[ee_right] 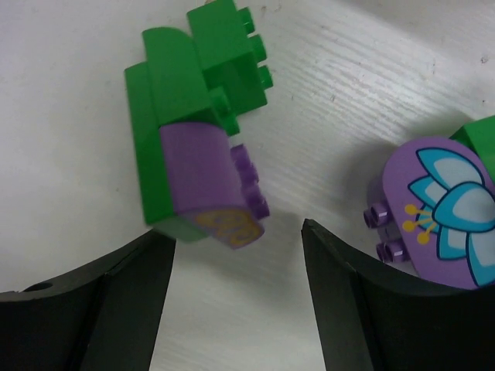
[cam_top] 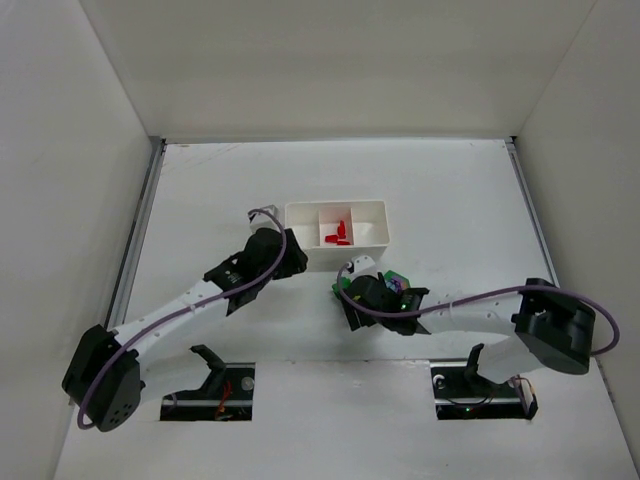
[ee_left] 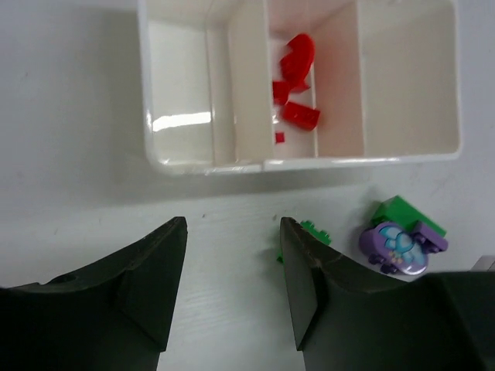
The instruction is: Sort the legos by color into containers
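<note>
Tray (cam_top: 303, 225): one, white, on the desk (cam_top: 450, 190). Its long axis runs left to right in the overhead view, with three compartments in a row.
Red pieces (ee_left: 300, 116): clumped in the middle compartment. There are about three, but the exact count is unclear.
Green-and-purple cluster (ee_right: 193, 147): one, with green parts and a purple brick joined, lying on the desk. Its long axis points away from the right claw and its studs face sideways.
Flower piece (ee_right: 445, 212): one, purple and rounded, with the blue print facing up. It sits against a green brick (ee_left: 402, 210).
Loose pieces, place: on the desk, just on the near side of the tray's right end.
Left claw (ee_left: 232, 232): fingers apart with nothing between them, aimed at the tray's near wall.
Right claw (ee_right: 238, 236): fingers apart and gripping nothing. The cluster lies just ahead of one finger and the flower piece ahead of the other.
</note>
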{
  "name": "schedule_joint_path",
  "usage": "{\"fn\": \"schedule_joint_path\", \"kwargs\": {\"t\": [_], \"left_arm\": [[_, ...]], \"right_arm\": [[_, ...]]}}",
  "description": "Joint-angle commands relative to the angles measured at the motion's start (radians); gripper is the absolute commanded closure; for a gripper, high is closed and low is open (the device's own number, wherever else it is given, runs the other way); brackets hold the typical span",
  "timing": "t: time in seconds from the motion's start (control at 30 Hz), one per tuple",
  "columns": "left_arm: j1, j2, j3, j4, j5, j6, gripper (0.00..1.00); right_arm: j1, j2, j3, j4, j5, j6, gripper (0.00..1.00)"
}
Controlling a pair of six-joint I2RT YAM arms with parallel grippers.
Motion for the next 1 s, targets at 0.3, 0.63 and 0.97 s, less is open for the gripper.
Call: {"fn": "schedule_joint_path", "kwargs": {"t": [0.3,0.63,0.97], "left_arm": [[0.066,-0.153,-0.233,-0.058,0.234,-0.398,0.5],[0.028,-0.218,-0.352,0.187,0.222,-0.636,0.36],[-0.049,-0.178,-0.383,0.442,0.182,-0.764,0.34]], "right_arm": [[-0.029,0.044,-0.021,0.287,0.029,-0.023,0.44],[-0.021,0.019,-0.067,0.418,0.041,-0.055,0.65],[0.063,-0.07,-0.073,0.584,0.113,-0.242,0.66]]}}
